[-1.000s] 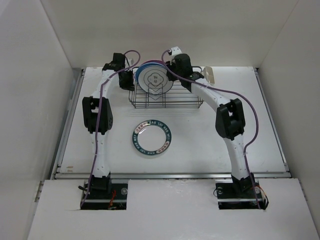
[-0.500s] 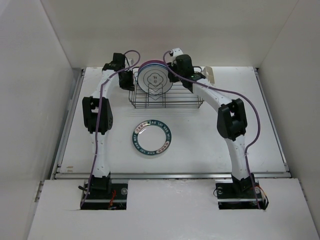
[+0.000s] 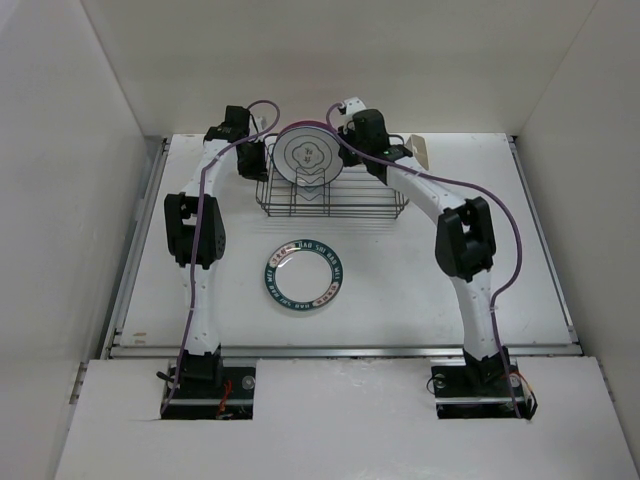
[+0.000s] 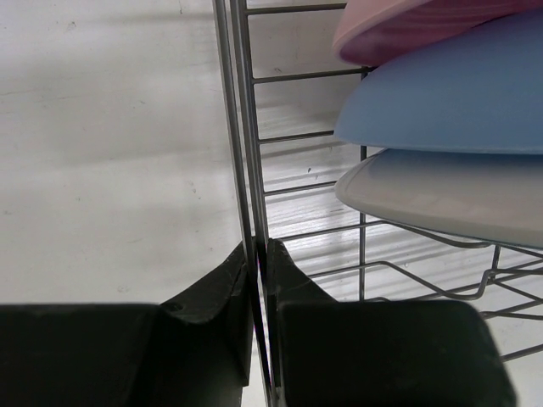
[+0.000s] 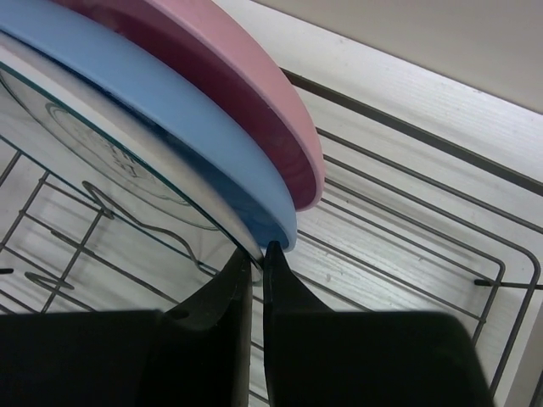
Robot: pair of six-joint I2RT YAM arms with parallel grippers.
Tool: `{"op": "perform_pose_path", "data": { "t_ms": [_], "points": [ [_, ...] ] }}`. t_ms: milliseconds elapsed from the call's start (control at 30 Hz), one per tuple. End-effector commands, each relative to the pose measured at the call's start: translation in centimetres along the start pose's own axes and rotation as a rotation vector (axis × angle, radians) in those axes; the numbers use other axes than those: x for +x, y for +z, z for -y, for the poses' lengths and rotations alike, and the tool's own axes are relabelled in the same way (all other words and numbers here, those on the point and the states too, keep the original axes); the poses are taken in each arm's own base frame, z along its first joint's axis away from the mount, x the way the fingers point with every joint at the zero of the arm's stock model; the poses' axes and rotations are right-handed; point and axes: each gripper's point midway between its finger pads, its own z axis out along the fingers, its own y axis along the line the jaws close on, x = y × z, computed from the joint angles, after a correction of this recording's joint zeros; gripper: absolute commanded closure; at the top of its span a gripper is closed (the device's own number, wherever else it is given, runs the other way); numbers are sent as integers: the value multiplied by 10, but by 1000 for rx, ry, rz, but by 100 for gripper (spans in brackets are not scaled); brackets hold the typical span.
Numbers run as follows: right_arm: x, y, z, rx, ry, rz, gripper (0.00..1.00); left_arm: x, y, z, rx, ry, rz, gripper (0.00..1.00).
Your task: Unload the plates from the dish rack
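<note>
Three plates are stood on edge in the dark wire rack (image 3: 330,205) at upper centre of the top view. A glossy white plate (image 5: 102,144) with a thin line motif is in front, then a smooth blue plate (image 5: 170,119), then a pink plate (image 5: 246,85), rims overlapped. The white plate's thin rim is pinched by the right gripper (image 5: 257,254), its black jaws nearly touching. The rack's slim side wires are clamped tight by the left gripper (image 4: 259,254). A teal-ringed plate (image 3: 304,275) is laid flat mid-frame on the matte white table (image 3: 424,269), well apart from the rack.
</note>
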Motion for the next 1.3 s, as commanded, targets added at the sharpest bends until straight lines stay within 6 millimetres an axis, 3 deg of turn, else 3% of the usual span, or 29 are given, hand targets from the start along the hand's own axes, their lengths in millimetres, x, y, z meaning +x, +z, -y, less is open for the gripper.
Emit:
{"op": "perform_pose_path", "data": {
  "t_ms": [0, 67, 133, 233, 400, 500, 533, 567, 633, 700, 767, 1000, 1133, 1167, 1200, 1267],
  "points": [
    [-110, -62, 0, 9, 61, 269, 100, -3, -8, -5, -30, 23, -1, 100],
    [-122, -75, 2, 20, 54, 310, 100, -5, -8, -4, -29, 16, 8, 100],
    [-145, -101, 5, 31, 28, 368, 100, -5, -8, -4, -29, 16, 8, 100],
    [-154, -123, 7, 42, 13, 399, 100, -5, -8, -2, -20, 7, 7, 100],
    [-143, -140, 5, 26, -22, 366, 100, -5, -8, -2, -20, 7, 7, 100],
    [-136, -158, -5, -35, -33, 346, 100, -5, -8, -2, -20, 7, 7, 100],
    [-122, -161, -14, -87, -42, 299, 100, -5, -8, -2, -20, 7, 7, 100],
    [-127, -176, -19, -118, -47, 304, 100, -5, -8, -2, -20, 7, 7, 100],
    [-105, -184, -29, -180, -52, 220, 100, -5, -8, -2, -20, 7, 7, 100],
    [-87, -200, -55, -318, -64, 172, 100, -8, -10, -2, -19, 8, 16, 100],
    [-55, -209, -79, -453, -64, 86, 100, -10, -9, -1, -18, 10, 25, 100],
    [35, -211, -137, -672, -39, -217, 100, -10, -9, 1, -9, 1, 24, 100],
    [89, -193, -152, -683, -51, -387, 100, -10, -9, 1, -9, 1, 24, 100],
    [99, -188, -149, -663, -59, -413, 100, -10, -9, 1, -9, 1, 24, 100],
    [106, -186, -152, -653, -67, -443, 98, -8, -10, 0, -10, -1, 15, 100],
    [114, -176, -143, -593, -76, -467, 82, -8, -10, 0, -10, -1, 15, 100]
  ]
}}
